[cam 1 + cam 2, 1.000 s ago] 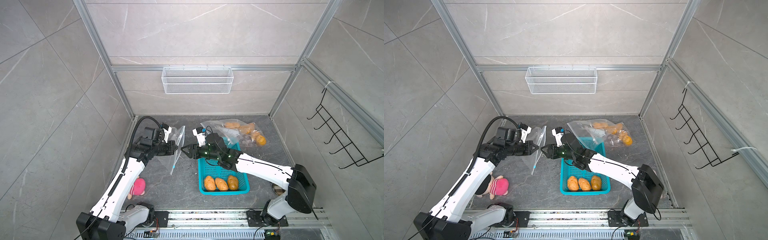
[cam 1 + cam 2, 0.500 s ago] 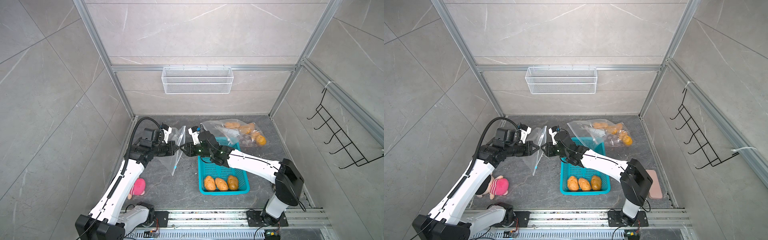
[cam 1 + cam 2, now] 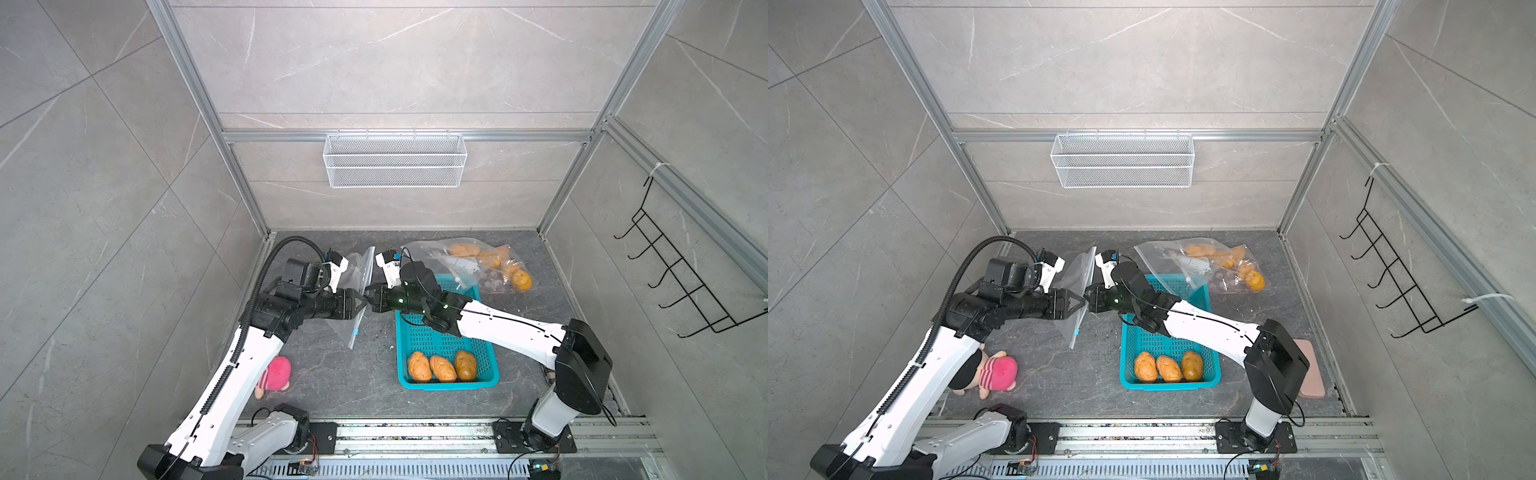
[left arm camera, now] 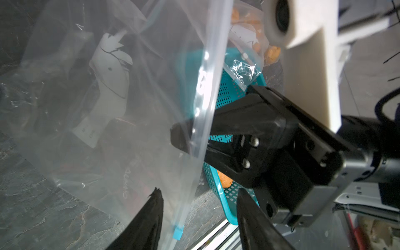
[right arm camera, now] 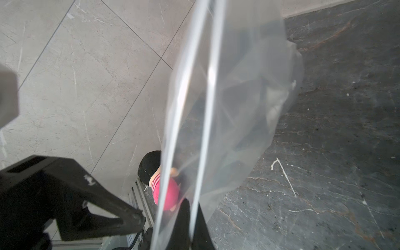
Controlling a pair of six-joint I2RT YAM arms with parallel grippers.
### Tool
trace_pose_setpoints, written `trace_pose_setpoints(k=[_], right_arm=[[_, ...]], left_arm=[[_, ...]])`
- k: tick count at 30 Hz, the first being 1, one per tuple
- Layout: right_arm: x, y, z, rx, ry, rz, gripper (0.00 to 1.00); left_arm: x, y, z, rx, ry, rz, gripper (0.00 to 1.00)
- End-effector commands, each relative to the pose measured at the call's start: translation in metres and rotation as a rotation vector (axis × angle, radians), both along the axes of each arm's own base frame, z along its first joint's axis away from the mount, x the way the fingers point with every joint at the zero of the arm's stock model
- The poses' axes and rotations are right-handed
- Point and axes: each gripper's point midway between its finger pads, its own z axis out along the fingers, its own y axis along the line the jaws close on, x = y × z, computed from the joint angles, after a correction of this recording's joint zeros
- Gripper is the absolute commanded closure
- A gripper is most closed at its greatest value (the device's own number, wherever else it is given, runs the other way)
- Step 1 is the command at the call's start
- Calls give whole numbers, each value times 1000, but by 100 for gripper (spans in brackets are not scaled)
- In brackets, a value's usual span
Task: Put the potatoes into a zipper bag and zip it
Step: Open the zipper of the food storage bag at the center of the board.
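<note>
right gripper (image 4: 184, 138): mine, clenched on the zip strip of the empty clear plastic zipper bag (image 3: 358, 271), which hangs upright above the dark stone tabletop (image 3: 353, 386).
left gripper (image 4: 198, 192): mine, released, fingers apart on either side of that bag's edge.
basket potatoes: three orange-tan oval potatoes (image 3: 442, 366) lie side by side at the near end of the teal perforated plastic basket (image 3: 449, 384).
bagged potatoes (image 3: 520, 281): inside a second clear bag (image 3: 461, 259) lying beyond the basket.
</note>
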Motion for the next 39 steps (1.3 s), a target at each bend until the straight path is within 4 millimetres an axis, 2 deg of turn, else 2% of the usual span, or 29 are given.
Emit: trace_pose_setpoints(k=[1,4,8,12,18,21,29,39], right_arm=[[-1,-5,16,27,-17,-22,100],[-1,-5,17,35,-9,-26,100],[-3,-3,18,39,3,-13,100],[-4,-7,16,37,12,-22,100],[-6,-9,11,29,22,-24,100],[-6,-11,9,22,21,-27,100],[-7,-12,2,9,24,-30,100],[0,-20,-10,-63,6,-77,100]], left_arm=[[-13,1,6,71,-52,-33,41],[-15,-3,-7,183,-62,-27,41],[-6,4,-19,304,-73,29,42],[5,12,-15,339,-114,101,44],[22,2,-18,321,-149,115,46],[29,8,-15,357,-158,154,49],[38,21,-13,397,-201,233,51],[49,26,-18,445,-206,280,52]])
